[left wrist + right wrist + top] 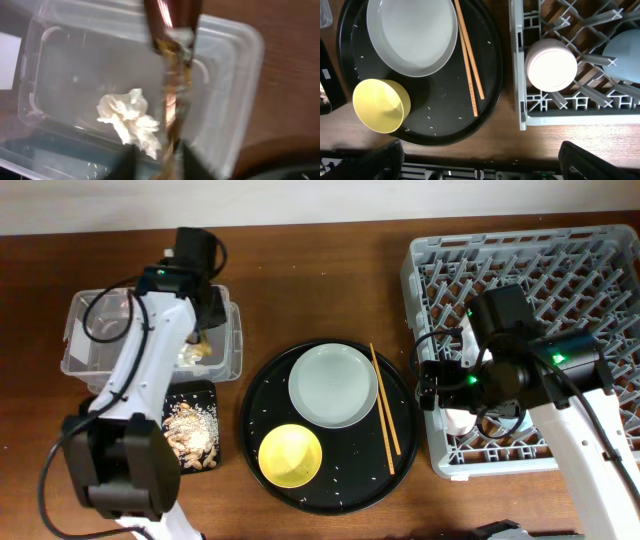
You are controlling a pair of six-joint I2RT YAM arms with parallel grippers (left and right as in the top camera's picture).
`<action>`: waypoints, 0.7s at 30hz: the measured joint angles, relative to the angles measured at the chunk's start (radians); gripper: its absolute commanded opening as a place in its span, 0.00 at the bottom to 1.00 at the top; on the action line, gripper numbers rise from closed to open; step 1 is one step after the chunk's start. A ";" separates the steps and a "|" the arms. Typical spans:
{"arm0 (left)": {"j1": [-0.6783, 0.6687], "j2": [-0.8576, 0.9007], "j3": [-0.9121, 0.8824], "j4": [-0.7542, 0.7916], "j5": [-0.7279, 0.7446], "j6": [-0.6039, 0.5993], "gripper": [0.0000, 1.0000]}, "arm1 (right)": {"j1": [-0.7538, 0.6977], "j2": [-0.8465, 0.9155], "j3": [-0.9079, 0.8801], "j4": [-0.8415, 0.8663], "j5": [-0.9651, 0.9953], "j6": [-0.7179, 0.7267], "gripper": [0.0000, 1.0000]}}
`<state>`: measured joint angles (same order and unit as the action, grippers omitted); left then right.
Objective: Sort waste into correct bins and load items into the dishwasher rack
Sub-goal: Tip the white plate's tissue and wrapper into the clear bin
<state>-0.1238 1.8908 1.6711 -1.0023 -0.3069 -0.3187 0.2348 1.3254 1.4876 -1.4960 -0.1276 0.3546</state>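
Inside clear tub [75,65] — crumpled tissue [131,117]; wrapper stick [172,90] above

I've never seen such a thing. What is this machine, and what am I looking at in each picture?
Two robot arms work at a table, each ending in a two-finger pincer. One picture looks down from above; the others come from cameras on the wrists. The left pincer hangs over a clear tub holding a crumpled tissue, a brown-gold wrapper stick between its fingers; blur hides whether it grips. The right pincer is open. A round black tray carries a plate, yellow bowl and chopsticks. A pink cup and blue cup sit in the grey rack; food scraps lie in a shallow black tray.
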 measured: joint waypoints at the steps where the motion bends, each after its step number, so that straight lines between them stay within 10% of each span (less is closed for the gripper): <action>1: 0.015 0.001 0.007 -0.018 0.005 0.009 0.86 | 0.000 0.000 0.000 0.000 0.000 0.000 0.98; 14: -0.065 -0.447 0.294 -0.615 0.079 0.064 0.99 | 0.000 0.000 0.000 -0.018 0.000 0.000 0.98; 21: -0.066 -0.539 0.294 -0.633 0.083 0.064 0.99 | 0.000 0.000 0.000 -0.014 0.000 0.000 0.98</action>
<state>-0.1898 1.3521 1.9656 -1.6352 -0.2241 -0.2543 0.2348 1.3254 1.4876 -1.5101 -0.1280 0.3546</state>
